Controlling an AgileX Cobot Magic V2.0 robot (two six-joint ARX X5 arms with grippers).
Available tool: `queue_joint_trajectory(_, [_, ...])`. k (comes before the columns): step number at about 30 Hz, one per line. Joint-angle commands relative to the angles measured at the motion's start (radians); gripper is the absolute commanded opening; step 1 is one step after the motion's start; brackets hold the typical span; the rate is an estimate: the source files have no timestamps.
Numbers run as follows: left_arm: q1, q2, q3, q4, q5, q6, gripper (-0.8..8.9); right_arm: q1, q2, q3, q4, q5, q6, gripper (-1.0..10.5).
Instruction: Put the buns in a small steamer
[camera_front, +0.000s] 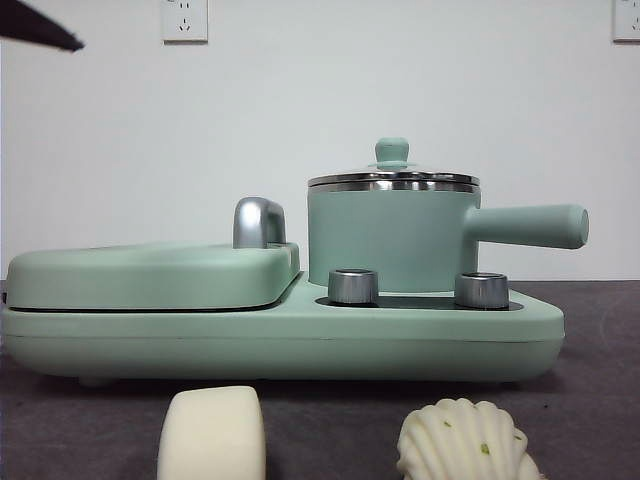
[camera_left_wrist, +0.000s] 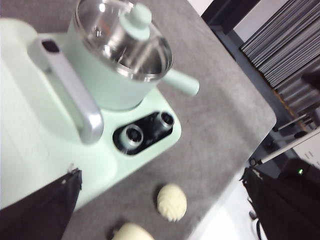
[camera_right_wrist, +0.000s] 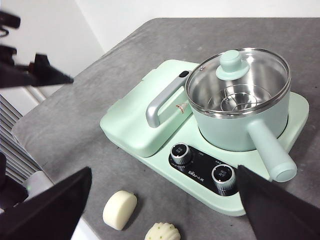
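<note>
Currently lidded small steamer (camera_right_wrist: 239, 107) on cooker base (camera_right_wrist: 150, 131), smooth bun (camera_right_wrist: 119, 210) and ridged bun (camera_right_wrist: 162, 232) before base, left gripper (camera_left_wrist: 160, 200) and right gripper (camera_right_wrist: 165, 200) both gaping wide.

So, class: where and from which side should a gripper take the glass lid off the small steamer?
By the green knob at the centre of the glass lid, coming straight down from above. The knob stands upright and narrow enough for two jaws; the lid lies flat in the small steamer rim, offering no other grip.

Lab-like test room: bare white wall (camera_front: 320, 120), wall sockets (camera_front: 184, 19), grey tabletop (camera_right_wrist: 100, 100).
</note>
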Motion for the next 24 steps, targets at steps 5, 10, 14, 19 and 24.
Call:
queue_joint_trajectory(5, [-0.017, 0.183, 0.179, -0.018, 0.004, -0.013, 5.23, 0.005, 0.003, 0.018, 0.008, 0.0, 0.022, 4.6])
queue_joint_trajectory(10, [-0.029, 0.385, 0.375, -0.101, 0.004, 0.026, 5.23, 0.024, 0.003, 0.018, 0.008, 0.001, 0.022, 4.6])
queue_joint_trajectory(14, [-0.055, 0.566, 0.572, -0.223, -0.007, 0.083, 5.22, 0.032, 0.003, 0.018, 0.014, 0.002, 0.021, 4.6])
queue_joint_trajectory(19, [-0.089, 0.769, 0.805, -0.358, -0.058, 0.131, 5.22, 0.032, 0.003, 0.018, 0.019, 0.003, 0.021, 4.6])
queue_joint_trajectory(24, [-0.135, 0.949, 1.042, -0.457, -0.133, 0.129, 5.18, 0.032, 0.003, 0.018, 0.019, 0.003, 0.021, 4.6])
